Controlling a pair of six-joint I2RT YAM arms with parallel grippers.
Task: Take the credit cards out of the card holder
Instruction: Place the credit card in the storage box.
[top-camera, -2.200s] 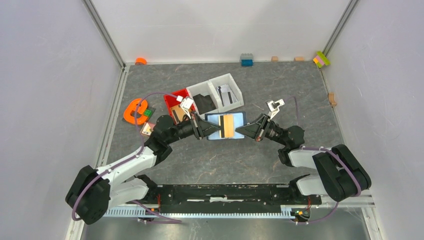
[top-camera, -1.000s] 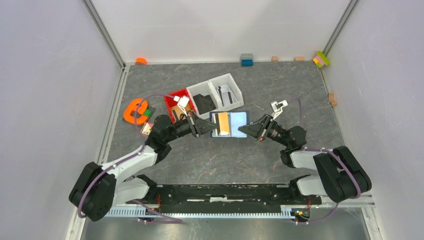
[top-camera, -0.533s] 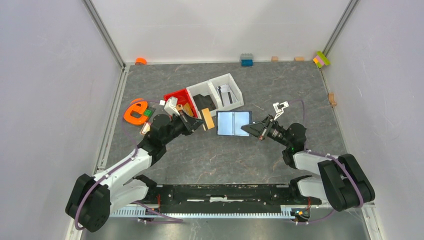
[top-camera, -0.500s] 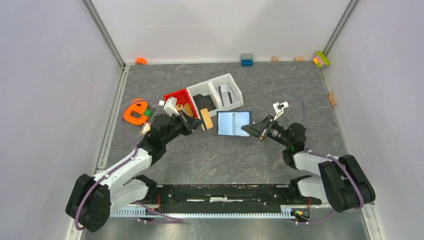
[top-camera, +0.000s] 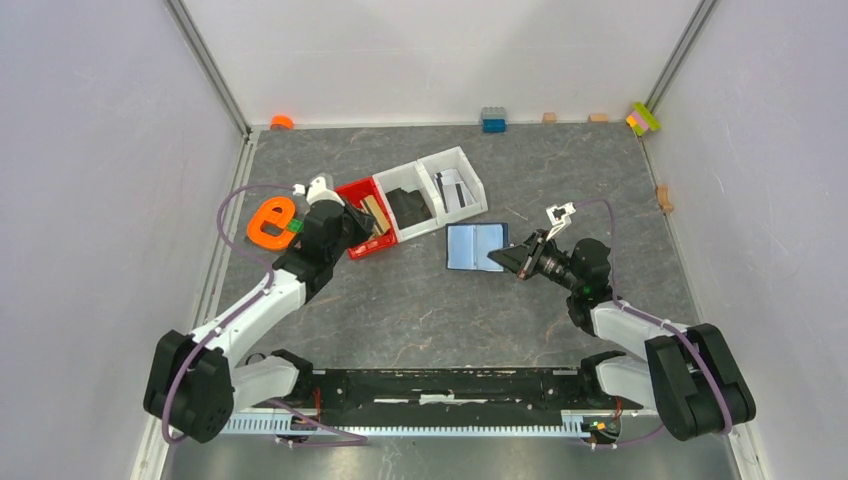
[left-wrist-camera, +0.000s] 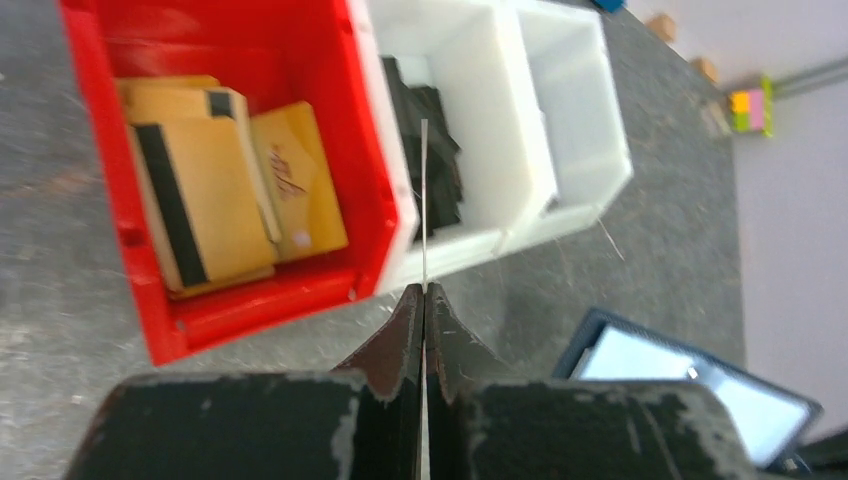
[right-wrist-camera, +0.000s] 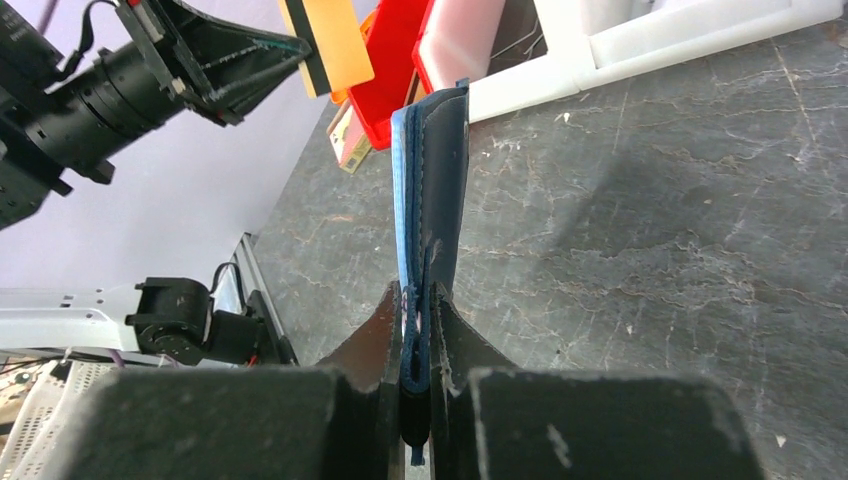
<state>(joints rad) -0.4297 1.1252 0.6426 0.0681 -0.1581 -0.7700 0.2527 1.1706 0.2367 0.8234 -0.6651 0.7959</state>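
The top view looks down from above and behind the arms over the worktop (top-camera: 400, 300). Each wrist view sits close behind its own fingers (left-wrist-camera: 403, 325): left looks down toward the far right, right looks low leftward. All share the red bin (top-camera: 352, 187).

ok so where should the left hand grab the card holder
Its free left edge, coming level from the left: the card holder is open flat, pinched only at its right edge by the right hand. The left hand holds an orange card.

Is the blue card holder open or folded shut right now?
Open: the card holder shows its light blue inside from above, with the right gripper pinching its edge.
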